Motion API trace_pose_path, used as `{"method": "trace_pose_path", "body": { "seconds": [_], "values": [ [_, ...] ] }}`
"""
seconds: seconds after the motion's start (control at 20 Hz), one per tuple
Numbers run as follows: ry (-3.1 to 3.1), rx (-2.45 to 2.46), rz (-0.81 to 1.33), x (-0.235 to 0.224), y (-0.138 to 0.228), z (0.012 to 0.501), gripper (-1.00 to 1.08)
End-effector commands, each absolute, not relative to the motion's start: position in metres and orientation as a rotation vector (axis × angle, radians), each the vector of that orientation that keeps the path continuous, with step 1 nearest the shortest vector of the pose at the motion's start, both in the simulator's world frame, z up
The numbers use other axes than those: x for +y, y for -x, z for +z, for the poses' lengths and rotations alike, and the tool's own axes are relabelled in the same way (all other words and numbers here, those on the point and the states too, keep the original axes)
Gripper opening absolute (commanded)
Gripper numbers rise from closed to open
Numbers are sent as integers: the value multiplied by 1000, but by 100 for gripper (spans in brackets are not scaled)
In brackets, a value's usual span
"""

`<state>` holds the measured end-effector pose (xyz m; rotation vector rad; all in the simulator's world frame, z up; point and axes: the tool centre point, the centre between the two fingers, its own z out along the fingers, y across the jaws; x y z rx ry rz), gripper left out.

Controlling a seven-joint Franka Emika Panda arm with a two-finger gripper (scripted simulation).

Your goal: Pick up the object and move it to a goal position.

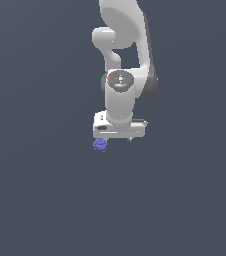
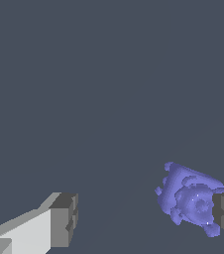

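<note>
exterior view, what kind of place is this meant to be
Most likely a bare simulated test scene, not a real room: a flat, featureless grey-blue ground, a smooth white Panda arm, and one low-polygon blue-purple lump beside the gripper.

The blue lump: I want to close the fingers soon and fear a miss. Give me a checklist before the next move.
1. Gripper open: ok, wide gap.
2. Blue lump between the fingers: not ok, it lies off to one side.
3. Lump centred in the gap: not ok, it sits right beside one finger.
4. Lump free of clutter: ok in the exterior view.
5. Fingers low enough: cannot tell.
6. Goal position marked: cannot tell, none visible.
</note>
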<state>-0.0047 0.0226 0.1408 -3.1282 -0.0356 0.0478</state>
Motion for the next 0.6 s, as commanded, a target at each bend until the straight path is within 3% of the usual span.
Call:
{"method": "trace_pose_path", "body": {
  "seconds": [0.0, 0.55],
  "values": [
    [3128, -36, 48, 23, 5, 141, 100],
    [3135, -38, 16, 22, -3, 157, 100]
  ]
}}
